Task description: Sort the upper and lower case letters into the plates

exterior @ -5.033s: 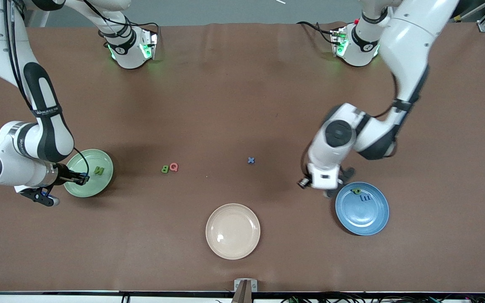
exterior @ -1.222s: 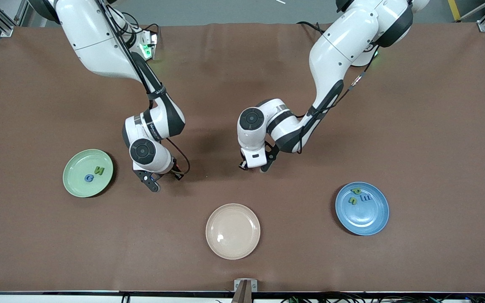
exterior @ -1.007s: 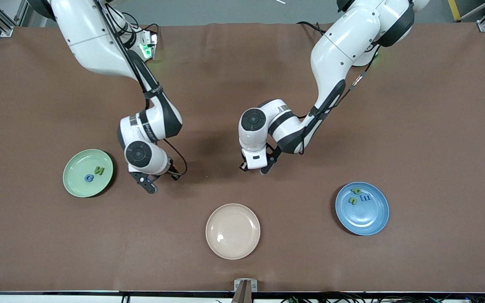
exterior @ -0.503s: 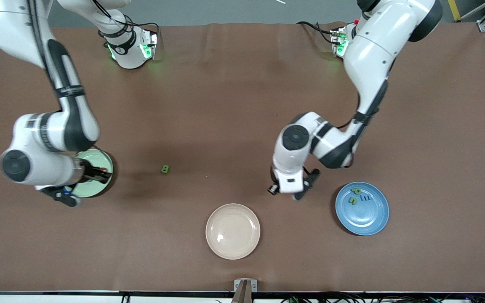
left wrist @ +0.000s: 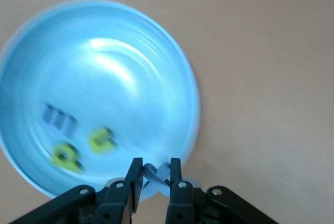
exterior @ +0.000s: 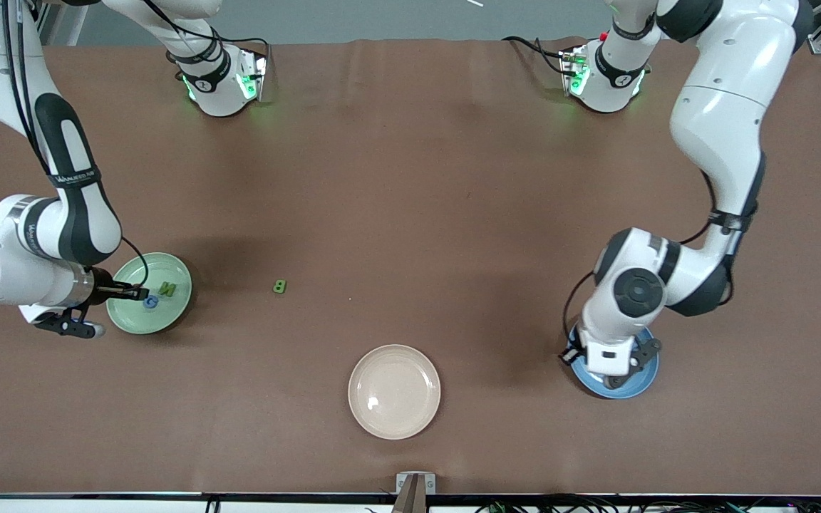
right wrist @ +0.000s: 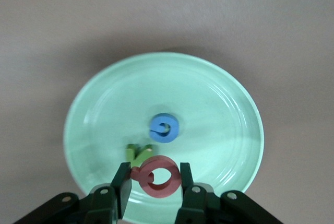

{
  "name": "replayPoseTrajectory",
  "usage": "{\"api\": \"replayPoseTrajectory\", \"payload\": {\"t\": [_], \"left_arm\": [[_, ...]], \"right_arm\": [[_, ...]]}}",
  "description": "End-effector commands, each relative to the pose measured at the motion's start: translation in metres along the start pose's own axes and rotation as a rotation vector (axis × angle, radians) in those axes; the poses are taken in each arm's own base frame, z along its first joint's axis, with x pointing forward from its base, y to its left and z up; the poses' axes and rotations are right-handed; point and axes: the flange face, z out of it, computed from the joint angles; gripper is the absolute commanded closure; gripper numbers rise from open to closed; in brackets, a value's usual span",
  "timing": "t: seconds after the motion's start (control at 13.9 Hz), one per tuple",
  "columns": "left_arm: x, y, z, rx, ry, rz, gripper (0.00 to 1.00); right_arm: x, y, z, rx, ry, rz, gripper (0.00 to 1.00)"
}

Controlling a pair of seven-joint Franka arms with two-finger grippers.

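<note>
The mint green plate [exterior: 170, 313] lies at the right arm's end of the table and holds a blue G [exterior: 150, 302] and a green N [exterior: 167, 288]. My right gripper [exterior: 141, 292] is over it, shut on a red Q [right wrist: 159, 176]; the plate [right wrist: 209, 109], the G [right wrist: 165, 128] and the N [right wrist: 138, 153] show below. The blue plate [exterior: 650, 370] lies at the left arm's end. My left gripper [left wrist: 154, 167] is over its rim [left wrist: 115, 78], shut on a pale blue x [left wrist: 155, 174]. A dark m [left wrist: 57, 121], a green s [left wrist: 100, 140] and a green p [left wrist: 65, 156] lie in it.
A green B [exterior: 279, 286] lies alone on the brown table, beside the green plate toward the middle. A cream-beige plate [exterior: 394, 391] with nothing in it lies between the two plates, nearer to the front camera.
My left gripper has moved with the x from beside the blue plate to over it. My right gripper stays over the green plate with the Q, shifted slightly.
</note>
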Motion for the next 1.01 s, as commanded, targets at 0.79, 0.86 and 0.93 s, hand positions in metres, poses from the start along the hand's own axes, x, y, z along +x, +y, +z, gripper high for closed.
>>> {"api": "replayPoseTrajectory", "payload": {"t": [0.79, 0.86, 0.93], "left_arm": [[0.033, -0.041, -0.099, 0.044, 0.049, 0.223, 0.0], [0.036, -0.042, -0.114, 0.042, 0.055, 0.261, 0.0], [0.033, -0.042, -0.141, 0.037, 0.066, 0.293, 0.0]], "right_arm": [[-0.022, -0.092, -0.053, -0.023, -0.038, -0.037, 0.0], [-0.025, -0.118, -0.052, -0.021, -0.029, -0.029, 0.0], [-0.028, -0.138, -0.049, -0.02, -0.022, -0.024, 0.0]]}}
